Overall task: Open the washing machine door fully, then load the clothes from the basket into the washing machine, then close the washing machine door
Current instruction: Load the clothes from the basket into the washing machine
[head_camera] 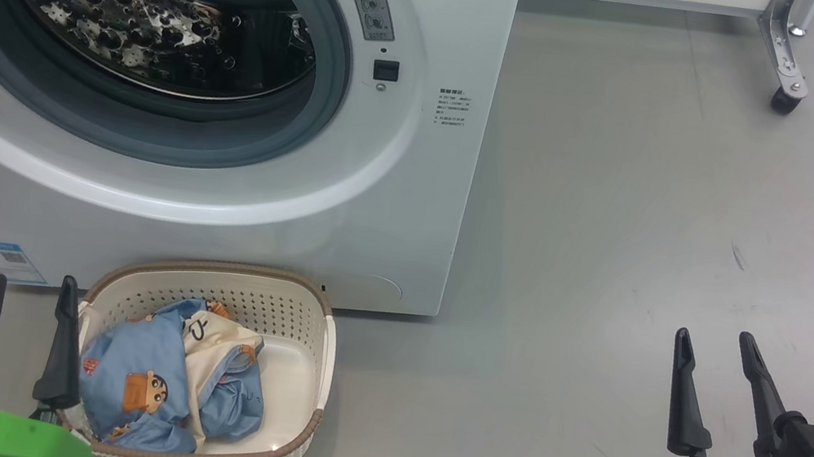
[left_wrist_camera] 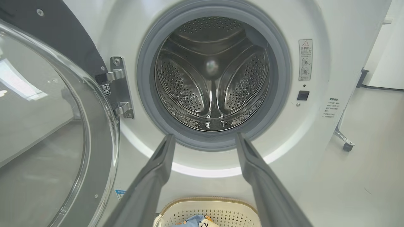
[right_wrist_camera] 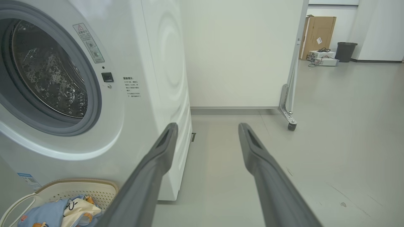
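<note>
Door: the washing machine door hangs swung out to the robot's left on its hinge, and the mouth is unobstructed. Judged fully open, or nearly so.
Machine: the washing machine shows a bare steel drum, with no garment visible inside.
Basket: the basket sits on the floor, just in front of the machine and below the opening.
Clothes: the clothes lie heaped in the basket's left half, blue fabric bunched around a cream piece. None are loaded.
Left gripper: the left gripper has its fingers spread and holds nothing. It hovers at the basket's left rim, between basket and door.
Right gripper: the right gripper is spread and empty, over bare floor well apart from the basket.
Stage: the door step appears done and loading has not begun.
Risk, partial pick: a shallow pinch may take only the top layer, so the rest trails or drops to the floor.
Risk, basket: a finger catching the perforated wall or a handle could drag or tip the light basket.
Risk, door: the left arm works close to the glass, and a careless lift could knock the door part-way shut.
Risk, gasket: fabric left draped over the grey gasket would be trapped at closing.
</note>
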Tool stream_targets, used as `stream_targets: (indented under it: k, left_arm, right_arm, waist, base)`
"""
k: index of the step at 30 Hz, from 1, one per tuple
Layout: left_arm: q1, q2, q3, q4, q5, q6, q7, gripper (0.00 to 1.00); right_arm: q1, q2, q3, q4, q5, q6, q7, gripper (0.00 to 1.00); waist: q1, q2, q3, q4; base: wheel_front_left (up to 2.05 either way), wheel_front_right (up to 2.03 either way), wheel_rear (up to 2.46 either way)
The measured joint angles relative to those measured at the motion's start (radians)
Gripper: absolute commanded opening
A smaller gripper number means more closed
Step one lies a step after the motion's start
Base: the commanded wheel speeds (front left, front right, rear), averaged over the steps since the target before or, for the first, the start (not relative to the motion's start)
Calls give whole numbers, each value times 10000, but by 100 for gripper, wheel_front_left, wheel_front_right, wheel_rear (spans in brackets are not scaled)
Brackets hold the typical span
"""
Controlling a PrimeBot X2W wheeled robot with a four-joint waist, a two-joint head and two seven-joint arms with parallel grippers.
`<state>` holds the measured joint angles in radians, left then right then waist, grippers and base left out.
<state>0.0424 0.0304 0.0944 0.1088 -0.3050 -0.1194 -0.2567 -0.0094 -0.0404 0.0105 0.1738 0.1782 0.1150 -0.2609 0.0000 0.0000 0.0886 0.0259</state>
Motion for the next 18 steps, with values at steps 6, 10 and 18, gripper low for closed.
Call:
stream_targets:
  k: [6, 10, 18]
  left_arm:
    - [-1, 0, -148, 46, -127, 0, 0, 100]
    - [-3, 0, -263, 79, -134, 0, 0, 100]
    - [-22, 0, -318, 113, -203, -4, 0, 100]
  right_arm:
    - [-3, 0, 4, 0, 2, 0, 0, 100]
    - [-7, 0, 13, 0, 2, 0, 0, 100]
    - [-23, 2, 17, 0, 2, 0, 0, 100]
  waist:
    - [0, 0, 111, 26]
    - [0, 0, 160, 41]
    - [0, 0, 219, 82]
  base:
    - [56, -56, 0]
    - [35, -35, 0]
    - [11, -11, 0]
